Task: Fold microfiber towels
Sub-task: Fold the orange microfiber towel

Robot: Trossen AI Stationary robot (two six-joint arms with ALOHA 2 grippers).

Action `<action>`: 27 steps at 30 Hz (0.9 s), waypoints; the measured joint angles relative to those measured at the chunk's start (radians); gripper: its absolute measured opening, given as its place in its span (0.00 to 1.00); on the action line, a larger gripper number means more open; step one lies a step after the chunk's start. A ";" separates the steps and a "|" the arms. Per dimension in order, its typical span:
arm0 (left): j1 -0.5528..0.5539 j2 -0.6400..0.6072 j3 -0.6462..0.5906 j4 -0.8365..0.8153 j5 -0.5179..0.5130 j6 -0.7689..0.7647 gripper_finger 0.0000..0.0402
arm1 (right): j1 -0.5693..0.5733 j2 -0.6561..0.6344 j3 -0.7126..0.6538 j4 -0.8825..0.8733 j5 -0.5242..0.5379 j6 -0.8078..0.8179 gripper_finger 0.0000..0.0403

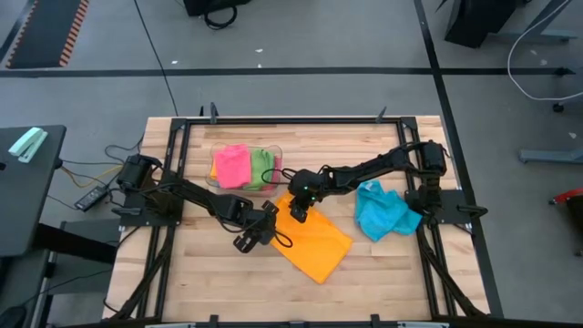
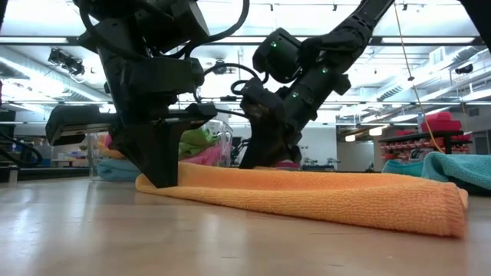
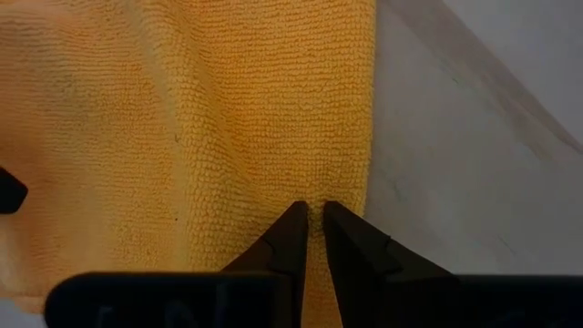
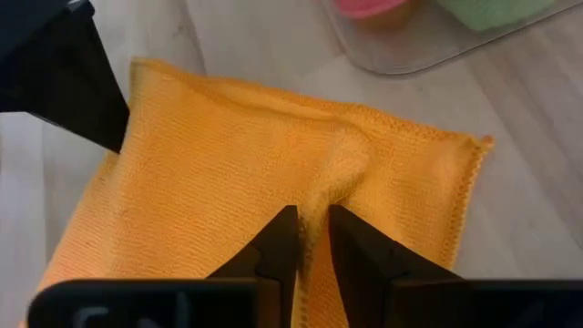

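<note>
An orange-yellow microfiber towel [image 1: 316, 244] lies flat on the wooden table, slanting from the middle toward the near right. My left gripper [image 1: 260, 232] stands on its left corner, shut on the cloth. My right gripper [image 1: 297, 211] is on the towel's far end, shut on a raised pucker. A blue towel [image 1: 383, 211] lies crumpled to the right. Pink [image 1: 231, 166] and green [image 1: 262, 164] towels sit in a clear bin. My left gripper pinches the orange towel between its two fingers close beside one edge [image 3: 357, 187], coming steeply from above. The cloth there rests on the table [image 2: 153, 184]; how many layers it has I cannot tell. My right gripper pinches a small ridge of the orange towel [image 4: 339, 169] between its two fingers, a little in from the far hem. It slants down from the table's right. The cloth puckers up at the fingertips [image 4: 284, 223] while the rest of the towel stays on the table.
The clear plastic bin [image 1: 273, 182] stands just beyond the towel's far end, close to my right arm. The blue towel lies by the right arm's base. Bare wooden tabletop [image 1: 209, 273] spreads along the near side, framed by black rails.
</note>
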 joint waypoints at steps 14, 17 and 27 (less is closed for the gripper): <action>0.000 0.000 0.000 -0.001 0.000 -0.003 0.12 | -0.009 -0.008 0.000 -0.001 0.086 0.005 0.10; 0.000 0.000 0.000 -0.002 0.000 -0.003 0.13 | -0.021 -0.008 0.000 -0.027 0.106 0.018 0.10; 0.000 0.000 0.001 -0.002 0.000 -0.003 0.13 | -0.040 -0.008 0.000 -0.071 0.194 0.028 0.10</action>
